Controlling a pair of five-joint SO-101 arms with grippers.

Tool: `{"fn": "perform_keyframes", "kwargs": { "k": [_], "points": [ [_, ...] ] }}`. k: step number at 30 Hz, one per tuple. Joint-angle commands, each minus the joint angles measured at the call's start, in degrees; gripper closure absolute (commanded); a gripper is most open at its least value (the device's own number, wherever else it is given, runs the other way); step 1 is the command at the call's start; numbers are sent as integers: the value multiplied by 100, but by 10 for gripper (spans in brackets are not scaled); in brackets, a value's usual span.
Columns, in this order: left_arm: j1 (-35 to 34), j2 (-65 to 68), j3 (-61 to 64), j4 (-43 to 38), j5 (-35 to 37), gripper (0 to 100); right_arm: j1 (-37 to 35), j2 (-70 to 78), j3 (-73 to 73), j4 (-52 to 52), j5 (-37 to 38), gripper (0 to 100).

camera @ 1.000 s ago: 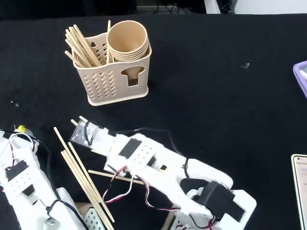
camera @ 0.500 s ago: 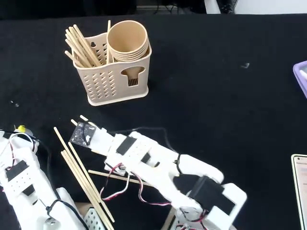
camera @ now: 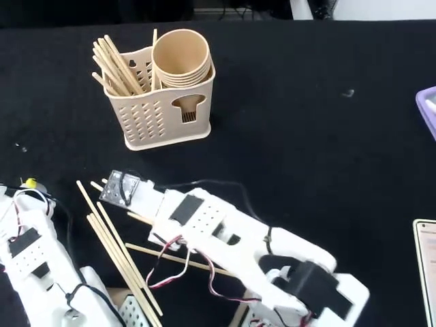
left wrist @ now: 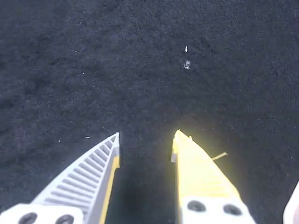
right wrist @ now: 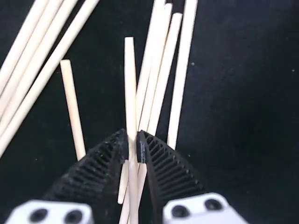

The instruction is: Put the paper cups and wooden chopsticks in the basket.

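The beige basket stands at the far left, with stacked paper cups in one compartment and several wooden chopsticks in the other. More loose chopsticks lie on the black table at the near left. My right gripper sits low over that pile, its black fingers shut on one chopstick that sticks out ahead. In the high view the right gripper lies under its wrist camera. My left gripper hovers open over bare black table, with nothing between its fingers.
The left arm rests at the near left corner beside the loose chopsticks. One chopstick lies crosswise under the right arm. A purple object and a white card sit at the right edge.
The right arm's wrist shifted slightly left and turned, then rose a little. The chopstick tips ahead of it now lie a little nearer and further left. The left arm has stayed still.
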Motion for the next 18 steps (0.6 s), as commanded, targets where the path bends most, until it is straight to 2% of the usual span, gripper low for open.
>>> {"fn": "perform_keyframes", "kwargs": {
  "k": [1, 8, 10, 13, 18],
  "points": [
    [-13, -105, -453, -97, 18, 812, 26, -444, 22, 0, -53, 988],
    [-13, -105, -444, -97, 18, 812, 703, -48, -40, -862, -35, 984],
    [-13, -105, -444, -97, 18, 812, 791, 198, -233, -905, -35, 946],
    [-13, -105, -444, -97, 18, 812, 782, 558, -435, -897, -35, 887],
    [-13, -105, -444, -97, 18, 812, 466, 910, -532, -905, -35, 884]
  ]
}}
